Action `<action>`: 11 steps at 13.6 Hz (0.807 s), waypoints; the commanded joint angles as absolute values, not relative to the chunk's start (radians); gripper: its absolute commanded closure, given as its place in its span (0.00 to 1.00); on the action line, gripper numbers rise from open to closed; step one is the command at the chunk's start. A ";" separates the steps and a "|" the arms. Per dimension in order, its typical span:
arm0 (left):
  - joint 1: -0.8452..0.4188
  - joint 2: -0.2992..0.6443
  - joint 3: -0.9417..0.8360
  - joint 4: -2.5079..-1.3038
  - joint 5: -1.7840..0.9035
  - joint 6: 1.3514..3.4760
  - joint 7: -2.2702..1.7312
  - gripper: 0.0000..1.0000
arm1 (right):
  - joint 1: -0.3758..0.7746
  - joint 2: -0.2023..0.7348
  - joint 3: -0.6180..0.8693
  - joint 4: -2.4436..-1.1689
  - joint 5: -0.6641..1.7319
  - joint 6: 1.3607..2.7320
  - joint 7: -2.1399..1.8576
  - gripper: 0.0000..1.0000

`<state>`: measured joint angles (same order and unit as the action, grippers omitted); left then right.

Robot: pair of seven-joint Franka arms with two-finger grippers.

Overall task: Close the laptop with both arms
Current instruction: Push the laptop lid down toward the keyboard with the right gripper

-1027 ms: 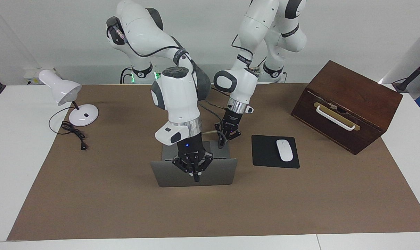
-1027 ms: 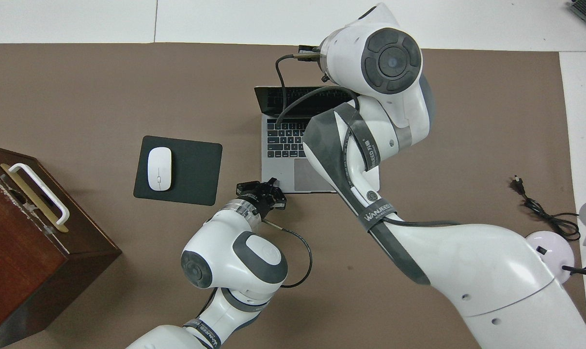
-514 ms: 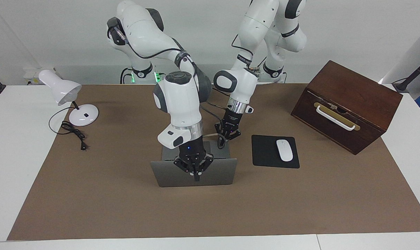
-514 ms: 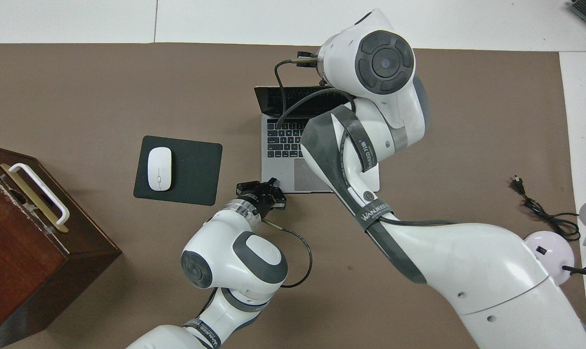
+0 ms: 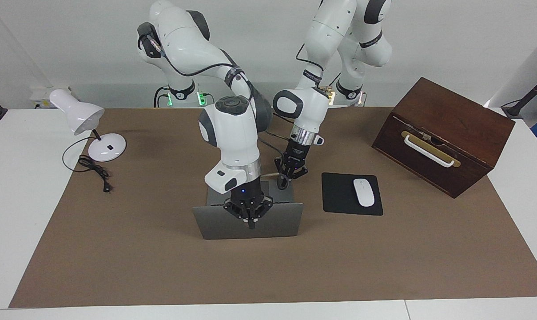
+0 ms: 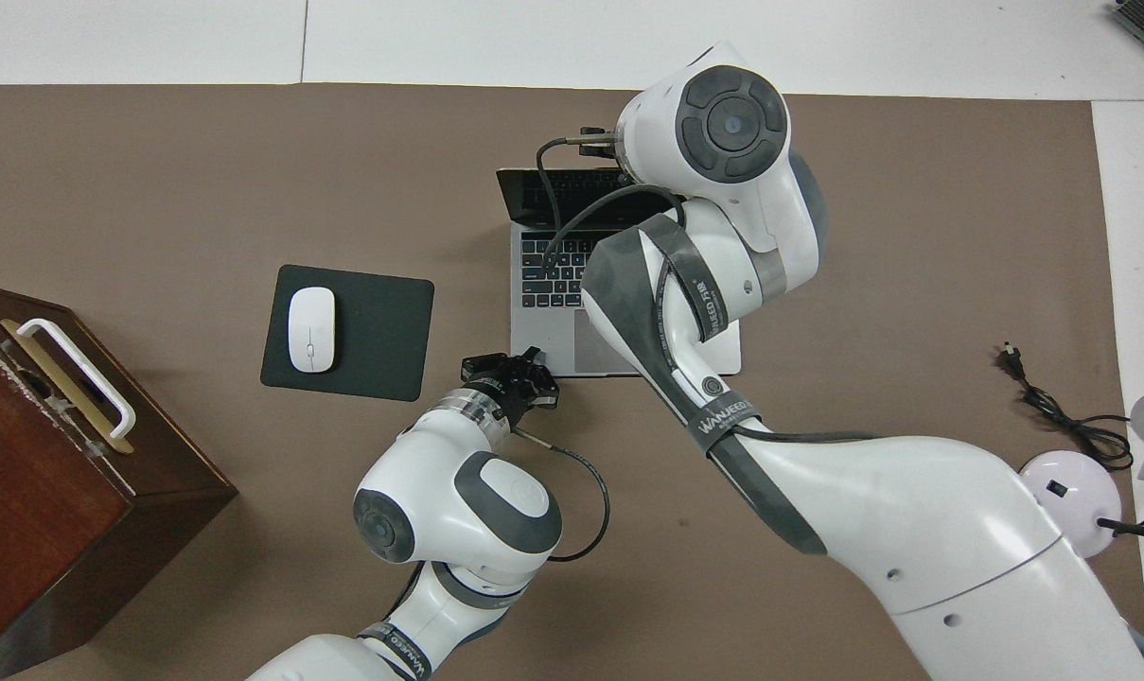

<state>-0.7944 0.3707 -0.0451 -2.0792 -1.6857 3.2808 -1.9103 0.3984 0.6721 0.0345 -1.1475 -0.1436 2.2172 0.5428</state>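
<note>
The silver-grey laptop [image 5: 277, 224] stands open on the brown mat, its lid's outer face toward the facing camera and its keyboard deck [image 6: 553, 312] toward the robots. My right gripper [image 5: 251, 224] reaches over the lid's top edge from above, shut, with its fingertips against the lid's outer face. In the overhead view that gripper is hidden under its own wrist. My left gripper [image 5: 290, 172] is shut and sits low at the deck's corner nearest the robots, toward the left arm's end of the table [image 6: 532, 376]. It holds nothing.
A black mouse pad [image 5: 339, 195] with a white mouse [image 5: 363, 192] lies beside the laptop toward the left arm's end. A dark wooden box [image 5: 446, 133] with a white handle stands past it. A white desk lamp [image 5: 88, 122] and its cord [image 5: 95, 171] are at the right arm's end.
My right wrist and gripper have drawn a little toward the robots at the lid's top edge, and the lid has barely tipped. The left gripper has stayed at the deck's corner.
</note>
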 commanded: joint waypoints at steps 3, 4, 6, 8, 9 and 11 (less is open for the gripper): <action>-0.798 0.408 -0.031 -2.080 -1.671 3.309 -1.917 1.00 | 0.388 0.630 0.055 -1.164 -0.108 2.164 0.565 1.00; -0.798 0.408 -0.032 -2.080 -1.671 3.309 -1.917 1.00 | 0.388 0.630 0.055 -1.166 -0.086 2.164 0.565 1.00; -0.796 0.408 -0.031 -2.080 -1.671 3.307 -1.917 1.00 | 0.387 0.627 0.055 -1.175 -0.078 2.161 0.565 1.00; -0.796 0.408 -0.031 -2.080 -1.671 3.309 -1.917 1.00 | 0.387 0.623 0.055 -1.183 -0.078 2.163 0.566 1.00; -0.796 0.408 -0.031 -2.080 -1.671 3.307 -1.917 1.00 | 0.387 0.621 0.057 -1.193 -0.077 2.164 0.566 1.00; -0.795 0.408 -0.032 -2.080 -1.671 3.307 -1.917 1.00 | 0.387 0.614 0.057 -1.212 -0.077 2.166 0.566 1.00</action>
